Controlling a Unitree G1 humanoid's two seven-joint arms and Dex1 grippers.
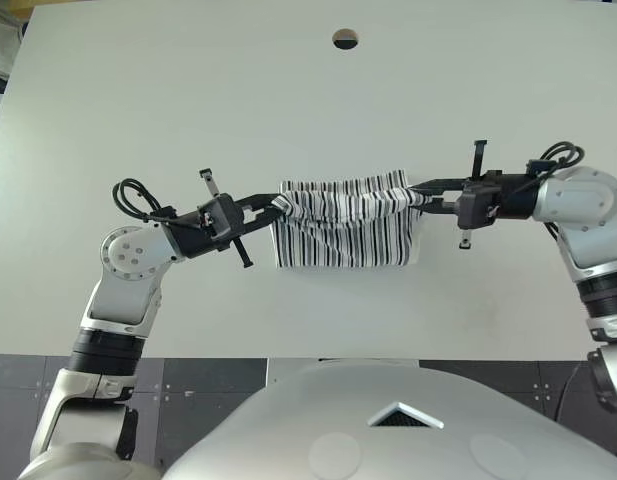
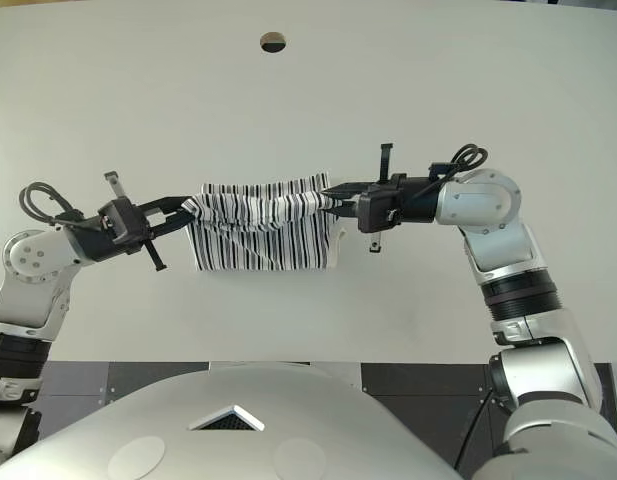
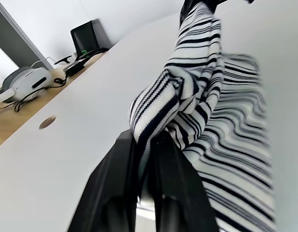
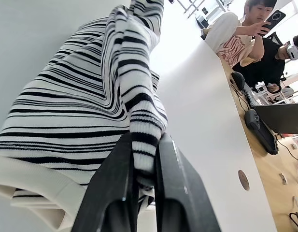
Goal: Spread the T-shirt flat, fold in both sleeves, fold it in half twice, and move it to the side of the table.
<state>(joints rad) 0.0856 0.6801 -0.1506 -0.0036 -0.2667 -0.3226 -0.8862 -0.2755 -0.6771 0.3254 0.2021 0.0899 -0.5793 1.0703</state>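
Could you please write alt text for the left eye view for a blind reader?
A black-and-white striped T-shirt is stretched between two grippers over a white table: the left gripper pinches its left end, the right gripper its right end. A round hole sits near the table's far edge.

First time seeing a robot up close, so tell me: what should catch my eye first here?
The striped T-shirt, bunched and stretched over the middle of the white table. Each arm's jaws are shut on one upper end, left and right, and the cloth sags between them.

Elbows out, left hand (image 1: 272,205) and right hand (image 1: 421,192) face inward, pinched closed.
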